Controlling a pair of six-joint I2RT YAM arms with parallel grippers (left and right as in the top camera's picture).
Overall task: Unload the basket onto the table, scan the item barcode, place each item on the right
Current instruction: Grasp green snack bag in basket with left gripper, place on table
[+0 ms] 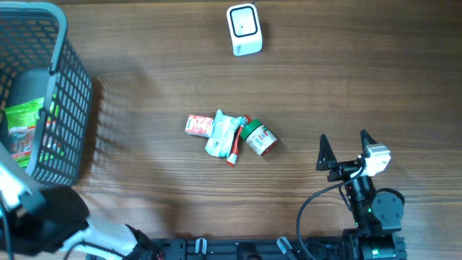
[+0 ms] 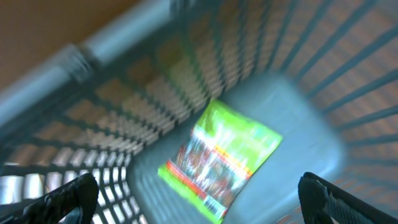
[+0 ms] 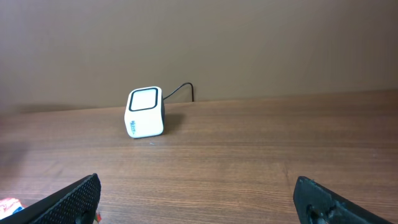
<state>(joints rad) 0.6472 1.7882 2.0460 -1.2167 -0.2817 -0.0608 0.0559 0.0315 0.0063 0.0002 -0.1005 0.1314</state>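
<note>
1. My left end effector (image 2: pixel 196 190): released, empty, over the basket (image 2: pixel 118 43). A green packet (image 2: pixel 217 158) lies flat on the basket floor.
2. My right end effector (image 1: pixel 344 141): released, empty.
3. Heap of small goods (image 1: pixel 229 135): middle of the desk (image 1: pixel 144 180), well apart from the scanner (image 1: pixel 243 29).
4. Step, as I judge it: between items. Next I should grasp the green packet in the basket and turn its barcode to the scanner.

The wooden table (image 1: pixel 361 87) carries a white scanner (image 1: pixel 244 29); small packages (image 1: pixel 229 135) lie clustered before it, a grey basket (image 1: pixel 72 108) stands far left of it.
</note>
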